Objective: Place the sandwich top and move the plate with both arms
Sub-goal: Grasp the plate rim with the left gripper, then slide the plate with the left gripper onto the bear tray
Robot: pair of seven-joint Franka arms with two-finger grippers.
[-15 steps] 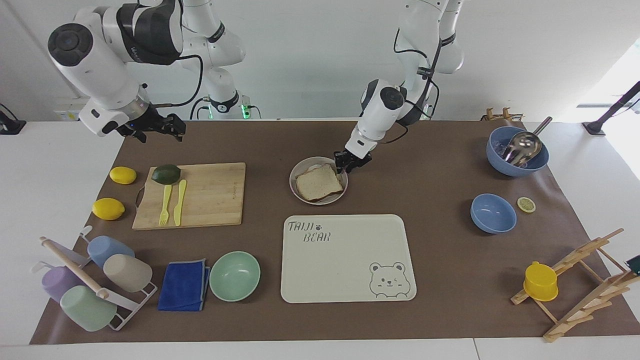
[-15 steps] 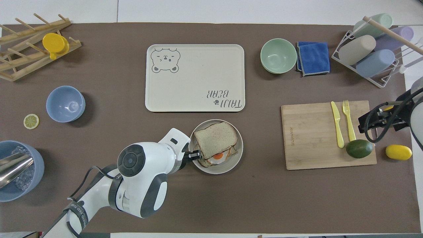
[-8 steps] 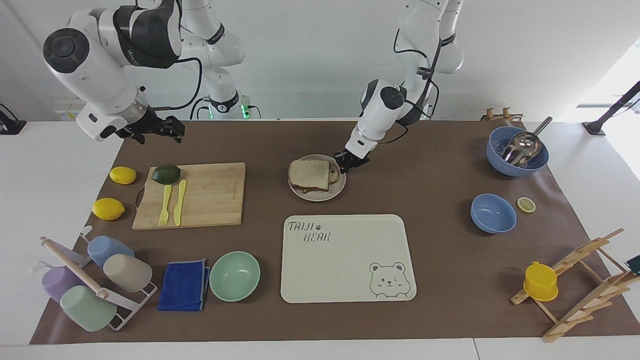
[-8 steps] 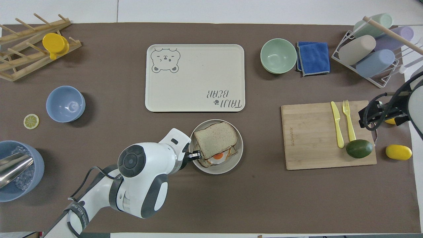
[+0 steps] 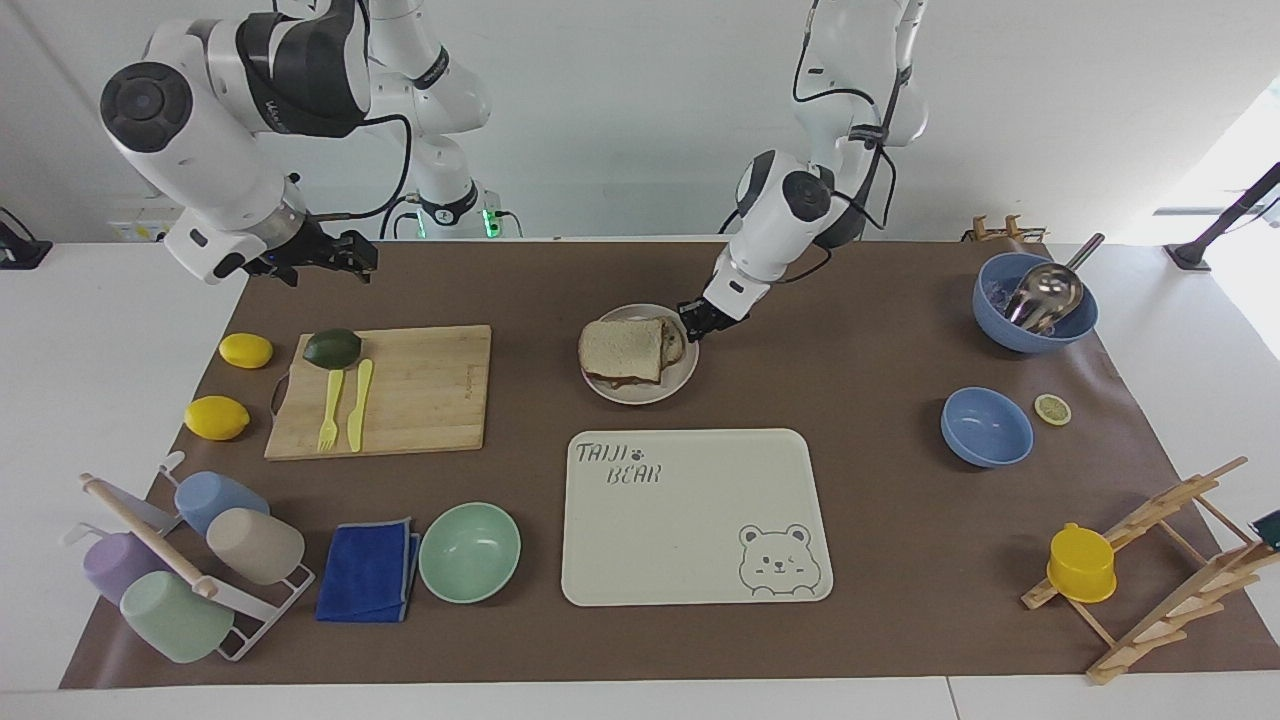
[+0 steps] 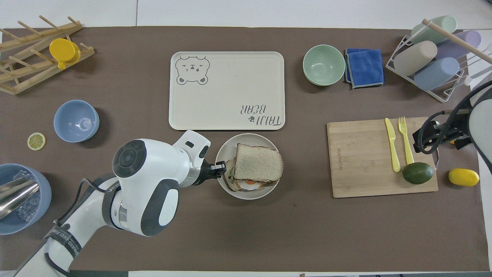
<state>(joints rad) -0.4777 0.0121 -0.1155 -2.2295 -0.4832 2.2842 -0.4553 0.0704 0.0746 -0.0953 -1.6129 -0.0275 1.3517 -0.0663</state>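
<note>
From the facing camera I see the plate (image 5: 640,385) held a little above the brown mat just nearer to the robots than the bear tray (image 5: 690,515), my landmark here. The sandwich top (image 5: 622,349) lies flat on the stack on that plate. My left gripper (image 5: 703,318) is down at the plate's rim on the side toward the left arm's end of the table; its fingers are pinched on the rim. My right gripper (image 5: 335,253) hangs in the air toward the right arm's end, well apart from the tray, and I cannot tell how far it is open. From overhead, the plate (image 6: 225,152) sits beside the tray's (image 6: 226,90) lettered edge, the sandwich top (image 6: 258,167) covering most of an egg slice beneath. The left gripper (image 6: 217,168) meets the plate's rim; the right gripper (image 6: 430,134) is over the cutting board's (image 6: 361,157) edge, beside the yellow fork (image 6: 406,139).
</note>
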